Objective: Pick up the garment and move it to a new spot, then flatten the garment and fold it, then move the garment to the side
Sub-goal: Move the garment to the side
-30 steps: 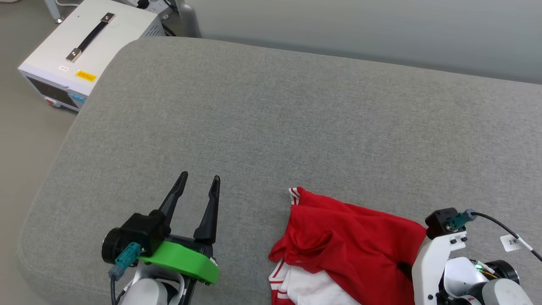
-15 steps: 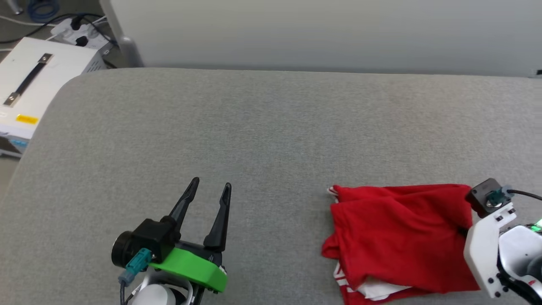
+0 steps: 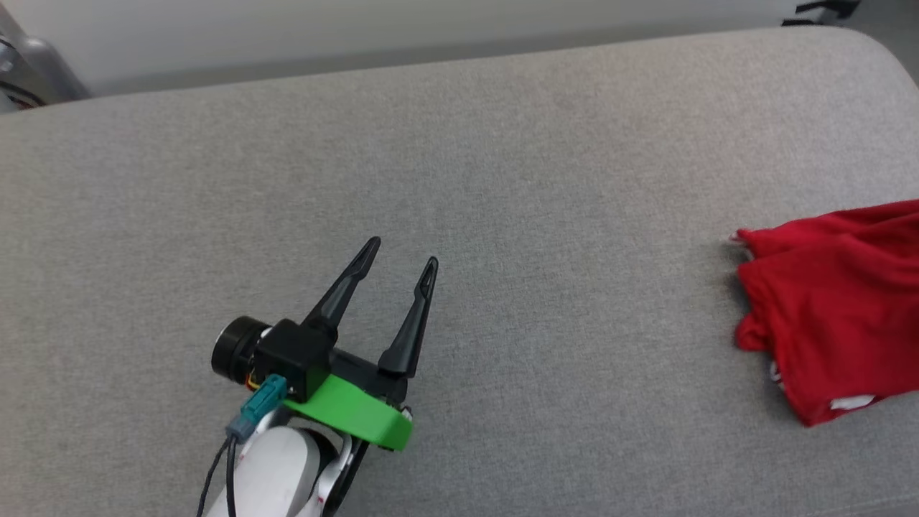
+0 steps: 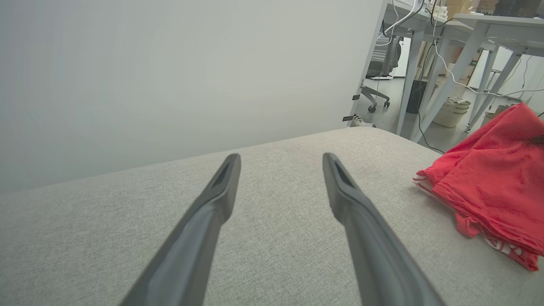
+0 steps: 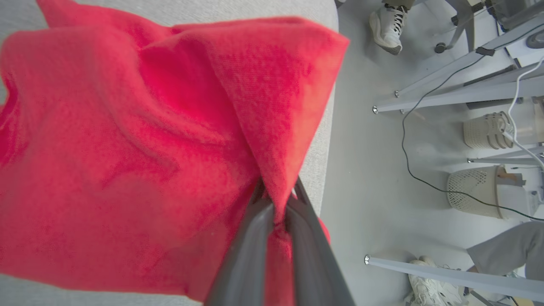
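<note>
Red garment (image 3: 836,309), bunched at the frame's right edge on the grey cushion (image 3: 502,179), is pinched in the right gripper (image 5: 277,199), well apart from the spread, empty left gripper (image 3: 402,251) at lower left.

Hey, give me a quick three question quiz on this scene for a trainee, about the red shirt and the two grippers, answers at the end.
1. True or false: the left gripper, with its two long dark fingers, is clamped on the crumpled red jersey garment.
2. Which gripper pinches a fold of the garment? A) the left gripper B) the right gripper C) both
3. Fill in: on the grey fabric cushion, the garment lies to the robot's ____ of the left gripper.

Key: 1 false, its fingers are spread over bare cushion; 2 B; 3 right.
</note>
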You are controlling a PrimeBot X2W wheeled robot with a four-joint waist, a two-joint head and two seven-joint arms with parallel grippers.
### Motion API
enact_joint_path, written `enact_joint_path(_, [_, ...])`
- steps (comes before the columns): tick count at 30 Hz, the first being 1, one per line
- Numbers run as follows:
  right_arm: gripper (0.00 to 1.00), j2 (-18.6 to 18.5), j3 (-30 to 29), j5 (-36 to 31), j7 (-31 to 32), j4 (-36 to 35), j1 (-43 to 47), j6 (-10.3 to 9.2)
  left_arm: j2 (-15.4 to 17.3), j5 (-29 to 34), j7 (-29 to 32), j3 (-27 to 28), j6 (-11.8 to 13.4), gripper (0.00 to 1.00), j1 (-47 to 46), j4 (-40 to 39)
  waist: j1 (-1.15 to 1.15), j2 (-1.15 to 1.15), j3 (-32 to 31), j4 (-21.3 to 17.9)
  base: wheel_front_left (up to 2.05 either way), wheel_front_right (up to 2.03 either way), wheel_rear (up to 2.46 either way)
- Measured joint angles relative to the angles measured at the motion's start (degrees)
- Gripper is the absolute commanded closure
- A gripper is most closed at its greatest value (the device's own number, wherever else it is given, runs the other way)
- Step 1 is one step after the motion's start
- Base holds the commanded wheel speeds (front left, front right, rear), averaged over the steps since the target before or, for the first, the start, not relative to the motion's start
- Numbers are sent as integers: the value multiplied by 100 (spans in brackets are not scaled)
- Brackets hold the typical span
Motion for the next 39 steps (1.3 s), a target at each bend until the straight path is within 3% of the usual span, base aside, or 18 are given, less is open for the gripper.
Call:
enact_joint_path(4, [100, -165, -118, -315, -630, 864, -403, 0, 202, 23, -1, -162, 0, 0, -344, -171, 0, 0, 455, -130, 0, 0, 0])
enact_joint_path(10, [100, -124, -479, -742, -1281, 2108, -1093, 1, 569, 75, 0, -241, 0, 0, -681, -438, 1, 0, 1161, -255, 0, 0, 0])
enact_joint_path(19, [100, 477, -1215, -1357, -2130, 3497, -1816, 0, 744, 89, 8, -207, 1, 0, -816, -801, 2, 0, 1968, -323, 0, 0, 0])
enact_joint_path(26, [100, 738, -1528, -1830, -2435, 4084, -2075, 1, 786, 87, 10, -204, 34, 0, -809, -840, 1, 0, 2049, -273, 0, 0, 0])
enact_joint_path(27, [79, 760, -1569, -1871, -2453, 4146, -2097, 1, 782, 82, 10, -203, 51, 0, -807, -829, 1, 0, 2022, -268, 0, 0, 0])
enact_joint_path(28, [8, 779, -1607, -1941, -2462, 4222, -2124, 1, 778, 63, 9, -200, 56, 0, -805, -811, 1, 0, 1983, -262, 0, 0, 0])
enact_joint_path(29, [0, 797, -1647, -2000, -2465, 4284, -2148, 1, 770, 36, 9, -200, 57, 0, -801, -784, 1, 0, 1939, -257, 0, 0, 0])
enact_joint_path(39, [0, 834, -1452, -1962, -2918, 4139, -2171, 0, 433, -266, 0, 46, 99, 0, -457, -370, 0, 0, 1214, -181, 0, 0, 0])
